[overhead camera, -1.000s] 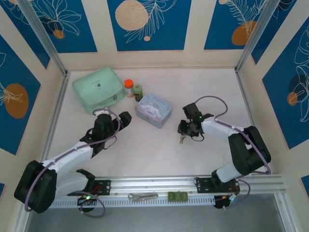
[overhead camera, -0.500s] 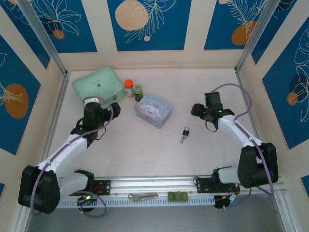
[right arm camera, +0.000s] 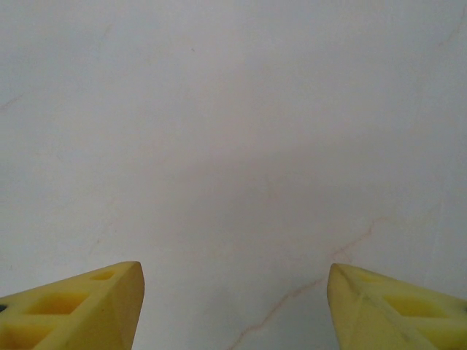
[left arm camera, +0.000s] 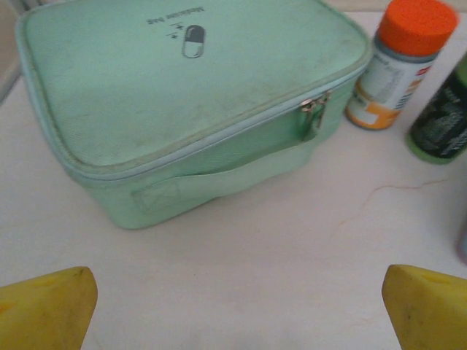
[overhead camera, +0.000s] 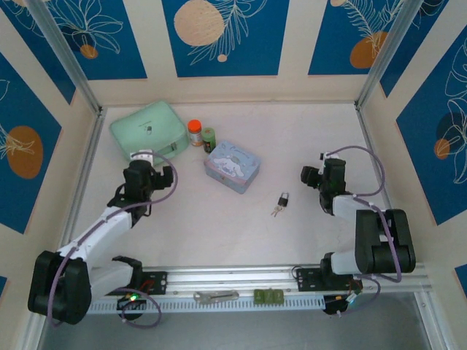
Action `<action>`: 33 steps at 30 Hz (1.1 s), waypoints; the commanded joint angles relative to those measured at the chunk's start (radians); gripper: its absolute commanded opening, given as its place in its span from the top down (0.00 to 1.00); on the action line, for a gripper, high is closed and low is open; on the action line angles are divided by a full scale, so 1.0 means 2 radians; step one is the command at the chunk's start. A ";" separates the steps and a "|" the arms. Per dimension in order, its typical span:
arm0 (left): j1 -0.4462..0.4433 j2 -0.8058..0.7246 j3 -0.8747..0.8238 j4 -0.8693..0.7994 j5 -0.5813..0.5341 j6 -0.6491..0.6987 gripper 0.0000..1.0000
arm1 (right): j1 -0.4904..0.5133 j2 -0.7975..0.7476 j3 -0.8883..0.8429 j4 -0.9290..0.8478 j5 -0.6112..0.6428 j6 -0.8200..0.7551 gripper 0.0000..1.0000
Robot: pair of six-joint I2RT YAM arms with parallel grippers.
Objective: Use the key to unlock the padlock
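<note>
Though padlock point(overhead camera: 282, 198) and key point(overhead camera: 275, 211) look tiny on tabletop point(overhead camera: 219, 226), left jaws, right jaws released (empty), mint case point(left arm camera: 182, 95) lettering upside-down, blurred.

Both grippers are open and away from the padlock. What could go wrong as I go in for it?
1. The padlock and key are tiny and lie flat on the table, close together. The open right gripper may shove them instead of gripping.
2. The left gripper faces the mint-green pouch, so its path to the padlock passes the light-blue tin and could bump it.
</note>
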 commanded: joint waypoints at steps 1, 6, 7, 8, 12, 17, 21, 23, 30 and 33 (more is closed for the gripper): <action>0.008 0.003 -0.025 0.069 -0.047 0.045 0.00 | 0.007 0.017 -0.015 0.155 -0.001 -0.036 0.31; 0.013 0.041 -0.046 0.150 -0.068 0.085 0.00 | 0.019 0.076 -0.033 0.235 0.007 -0.047 0.29; 0.014 0.051 -0.053 0.169 -0.068 0.086 0.00 | 0.016 0.067 -0.027 0.214 -0.002 -0.046 0.29; 0.014 0.061 -0.060 0.188 -0.067 0.089 0.00 | 0.013 0.074 -0.029 0.230 -0.007 -0.046 0.29; 0.014 0.112 -0.078 0.275 -0.070 0.116 0.00 | 0.012 0.071 -0.028 0.220 -0.009 -0.046 0.01; 0.020 0.167 -0.093 0.398 -0.041 0.151 0.01 | 0.013 0.071 -0.029 0.224 -0.008 -0.046 0.01; 0.039 0.218 -0.120 0.500 0.011 0.138 0.01 | 0.013 0.071 -0.030 0.224 -0.007 -0.047 0.01; 0.060 0.220 -0.129 0.501 0.053 0.121 0.01 | 0.015 0.072 -0.029 0.224 -0.005 -0.048 0.01; 0.067 0.238 -0.099 0.465 0.084 0.128 0.01 | 0.015 0.072 -0.028 0.223 -0.005 -0.048 0.01; 0.068 0.239 -0.092 0.452 0.088 0.128 0.01 | 0.015 0.072 -0.028 0.224 -0.005 -0.049 0.01</action>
